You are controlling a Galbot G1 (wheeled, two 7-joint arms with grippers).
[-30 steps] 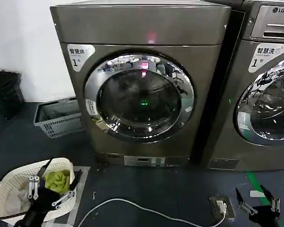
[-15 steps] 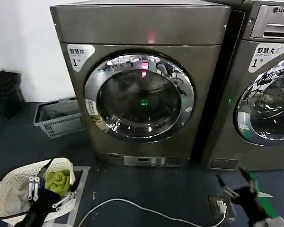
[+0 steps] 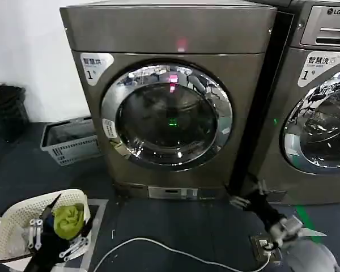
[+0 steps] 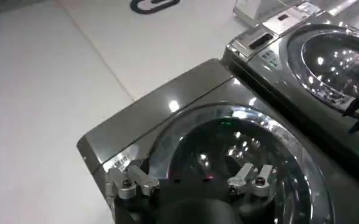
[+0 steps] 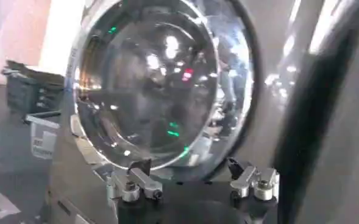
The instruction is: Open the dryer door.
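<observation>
The dryer door (image 3: 167,116) is shut on the bronze-grey machine, its wide chrome rim ringing dark domed glass. My right gripper (image 3: 246,193) hangs open low in front of the machine's lower right corner, below and to the right of the door, touching nothing. From the right wrist the door (image 5: 161,85) looms just beyond the open right gripper (image 5: 191,178), whose jaws stand wide apart and empty. My left gripper (image 3: 69,214) is open at the lower left over a white basket. The left wrist view has the door (image 4: 246,158) past the open left gripper (image 4: 191,181).
The LG-branded machine (image 3: 317,113) stands right beside the dryer. A white basket (image 3: 11,218) holding a green cloth sits at lower left, with a grey crate (image 3: 68,141) behind it. A white cable (image 3: 158,245) runs across the floor to a socket (image 3: 264,247).
My right arm has risen from the lower right corner and swung left and forward toward the dryer's lower right corner. The left gripper has sunk slightly over the basket.
</observation>
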